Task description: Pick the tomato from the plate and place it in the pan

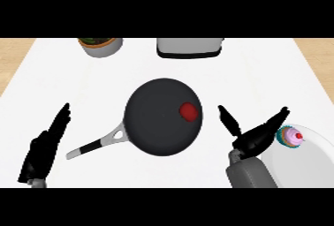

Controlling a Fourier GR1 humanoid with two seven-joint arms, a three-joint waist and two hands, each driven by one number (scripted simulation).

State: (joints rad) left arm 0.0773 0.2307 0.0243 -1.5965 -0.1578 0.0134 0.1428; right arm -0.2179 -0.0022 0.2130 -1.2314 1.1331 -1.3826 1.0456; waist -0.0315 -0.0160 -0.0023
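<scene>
On the counter [78, 84], largest first: pan [153, 128], plate [313, 159], right hand [256, 137], left hand [44, 148], cupcake [291, 136], tomato [189, 111]. Tomato sits inside the pan's right side. Both hands are released, fingers straight. You should lift the right hand clear without clipping the rim.

At the far edge of the white counter top [261, 75] we see a grey round pot [101, 46] w/ dark green and brown contents, cut off by the view's upper edge. To its right, well apart, we note a boxy grey appliance w/ a black base [190, 47], also cut off at the top. Nearer, at the right, we spot a small cupcake w/ pink frosting, teal wrapper and a red top [291, 137]. Tan wood [14, 48] shows past both far corners.
</scene>
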